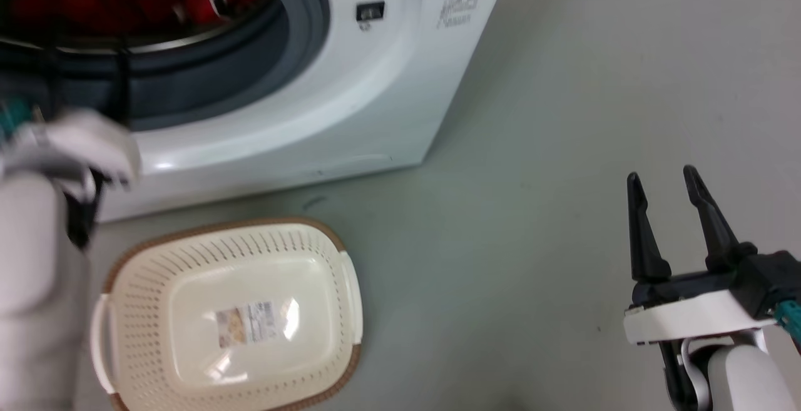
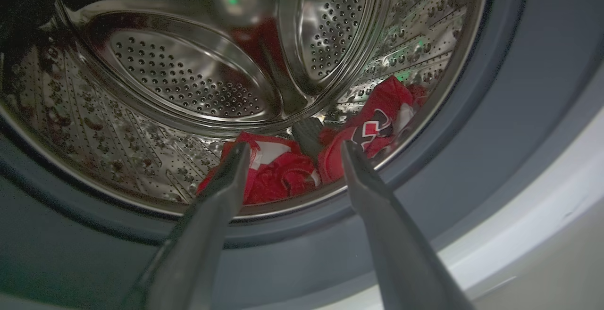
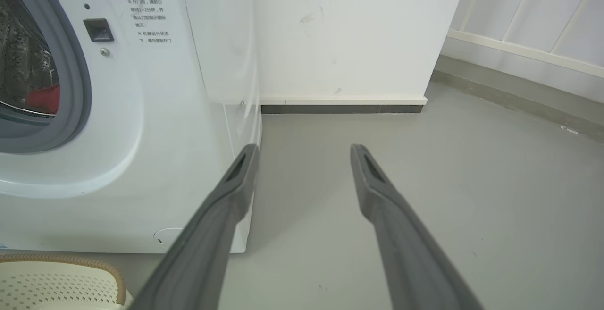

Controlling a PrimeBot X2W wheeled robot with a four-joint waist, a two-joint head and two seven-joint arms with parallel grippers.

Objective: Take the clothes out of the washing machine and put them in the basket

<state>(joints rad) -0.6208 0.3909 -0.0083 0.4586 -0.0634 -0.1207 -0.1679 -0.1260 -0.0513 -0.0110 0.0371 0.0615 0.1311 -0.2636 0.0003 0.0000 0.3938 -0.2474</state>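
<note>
The washing machine [image 1: 350, 98] stands on the grey floor [image 1: 563, 148] with its porthole open. The clothes [image 2: 278, 178] lie in a red heap, with white trim, at the bottom of the steel drum [image 2: 188, 79], close behind the grey door seal [image 2: 495, 112]. One piece on the right of the heap bears a black-and-white mark.

The left pincer [image 2: 293, 146] points into the porthole with its fingers spread wide and nothing between them. Its tips line up with the heap, but contact with the fabric cannot be told.

The basket [image 1: 156, 267] sits on the floor just in front of the machine, a label showing on its bottom.

The right pincer [image 1: 662, 174] hangs over bare floor well to the right of the basket, also wide and holding nothing, aimed toward the machine's right front corner and the white wall [image 3: 354, 31] behind.
</note>
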